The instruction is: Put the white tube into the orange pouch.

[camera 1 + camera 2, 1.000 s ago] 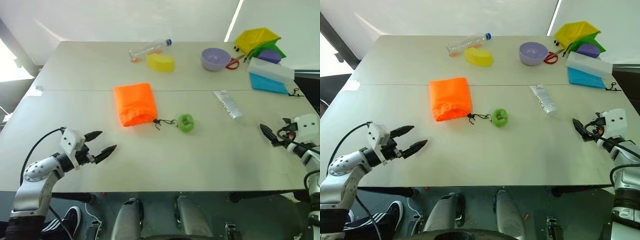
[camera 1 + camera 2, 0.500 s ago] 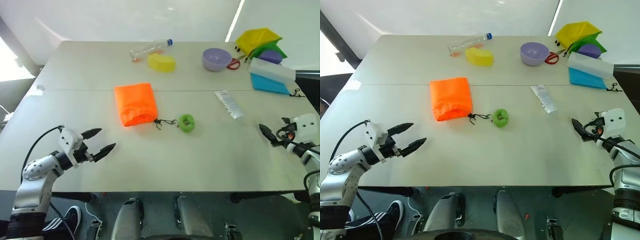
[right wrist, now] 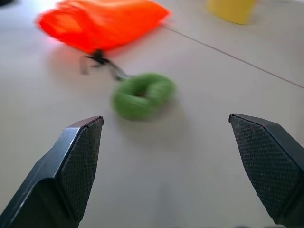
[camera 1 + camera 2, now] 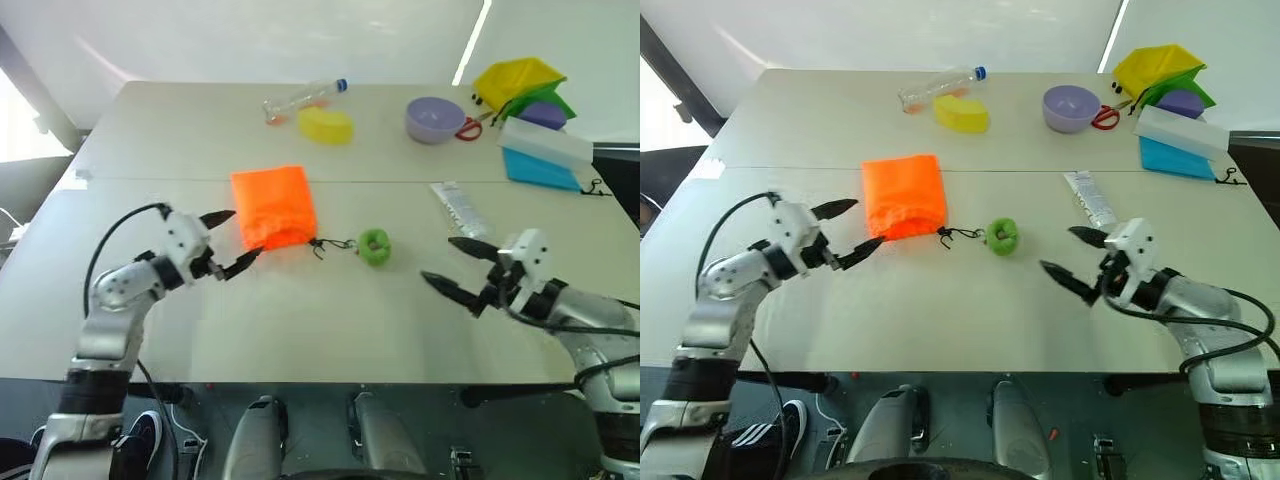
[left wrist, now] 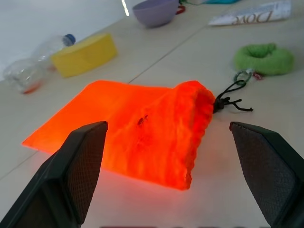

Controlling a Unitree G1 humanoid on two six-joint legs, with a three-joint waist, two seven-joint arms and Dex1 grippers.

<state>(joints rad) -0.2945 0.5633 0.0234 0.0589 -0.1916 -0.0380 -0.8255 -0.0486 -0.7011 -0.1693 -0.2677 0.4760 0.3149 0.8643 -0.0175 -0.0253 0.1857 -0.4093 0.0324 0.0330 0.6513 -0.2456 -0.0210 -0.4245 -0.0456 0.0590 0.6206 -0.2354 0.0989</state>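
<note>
Both hands spread and empty above the surface (image 4: 330, 320). The left hand (image 4: 232, 243) hovers at the near-left corner of the orange pouch (image 4: 272, 206), whose gathered mouth faces near; the cord leads right to a green ring (image 4: 373, 245). The white tube (image 4: 458, 209) lies flat just beyond the right hand (image 4: 452, 265), untouched. Risks: the thin tube may slide when pinched flat against the surface, and the slack pouch mouth may collapse unless held apart.

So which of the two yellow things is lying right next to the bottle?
The yellow sponge-like block, lying beside the clear bottle. The other yellow thing is a bin at the far right corner.
</note>
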